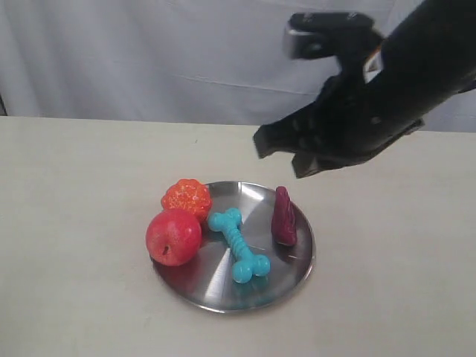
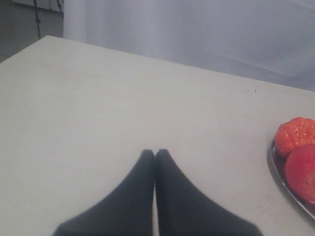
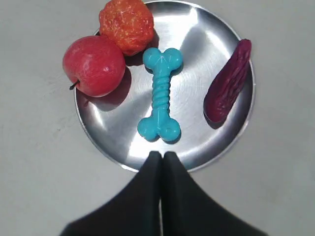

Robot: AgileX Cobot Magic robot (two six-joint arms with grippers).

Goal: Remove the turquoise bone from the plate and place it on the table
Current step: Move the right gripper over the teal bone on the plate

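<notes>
The turquoise bone (image 3: 160, 96) lies on the plate (image 3: 197, 49) beneath the hovering right gripper (image 3: 161, 155) (jaws clenched, empty).

The plate (image 3: 197, 59), just ahead of the right gripper (image 3: 161, 156), is polished metal, mirror-glossy. The turquoise bone (image 3: 161, 93) is rubbery, ribbed, softly sheened. The table (image 3: 39, 172) is matt and smooth. The apple (image 3: 93, 65) is glossy; the orange fruit (image 3: 126, 24) pebbled; the purple piece (image 3: 229, 81) waxy, wrinkled. The gripper's fingers (image 3: 142, 196) are matt black.

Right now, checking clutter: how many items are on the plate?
4: turquoise bone in the middle, red apple and orange fruit at one rim, purple piece at the opposite rim. Nothing seems hidden.
</notes>
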